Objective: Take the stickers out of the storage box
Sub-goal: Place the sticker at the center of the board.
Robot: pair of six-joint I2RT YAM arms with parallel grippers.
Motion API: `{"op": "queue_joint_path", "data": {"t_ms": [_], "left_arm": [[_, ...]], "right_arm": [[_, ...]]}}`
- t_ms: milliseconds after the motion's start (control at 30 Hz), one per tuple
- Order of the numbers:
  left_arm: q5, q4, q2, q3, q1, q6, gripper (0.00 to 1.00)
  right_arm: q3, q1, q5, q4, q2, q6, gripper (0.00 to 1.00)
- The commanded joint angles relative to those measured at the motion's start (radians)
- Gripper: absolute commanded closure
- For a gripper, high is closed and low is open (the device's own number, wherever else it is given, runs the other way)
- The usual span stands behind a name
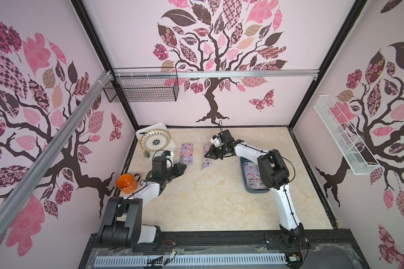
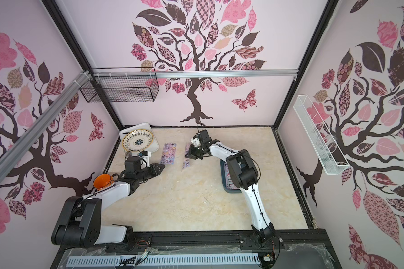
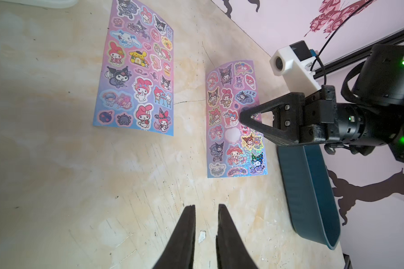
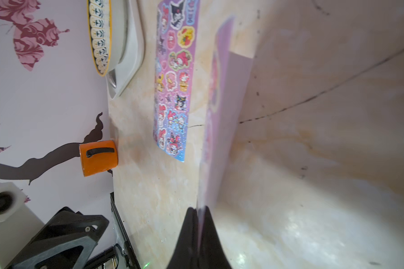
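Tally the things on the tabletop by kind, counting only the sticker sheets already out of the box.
Loose sticker sheets: 2, the flat sheet and the held sheet in the right gripper
Storage box: 1
Plate: 1
White tray: 1
Orange mug: 1
Spoon: 1
Total: 7

Both top views looking steeply down from high overhead, sharing whole table (image 1: 219,202). Left wrist camera looking forward past left gripper (image 3: 206,207), low over table. Right wrist camera likewise past right gripper (image 4: 199,209). Both sharing flat sticker sheet (image 3: 135,69) (image 4: 173,81) ahead.
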Motion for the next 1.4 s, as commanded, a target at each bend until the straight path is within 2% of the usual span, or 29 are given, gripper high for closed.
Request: {"op": "queue_joint_path", "data": {"t_ms": [0,267,767,1367], "left_arm": [[-0.024,-0.005,0.002,-0.016,0.004,0.049,0.77],[0.009,0.025,0.023,-0.019,0.005,0.048,0.77],[0.038,0.06,0.005,-0.038,0.004,0.046,0.77],[0.062,0.091,0.025,-0.042,0.003,0.036,0.77]], "right_arm": [[-0.004,-0.027,0.046,-0.039,0.021,-0.031,0.95],[0.016,-0.032,0.074,-0.038,0.072,-0.018,0.95],[0.234,0.004,0.077,-0.071,0.238,0.035,0.93],[0.329,0.013,0.072,-0.089,0.308,0.061,0.9]]}}
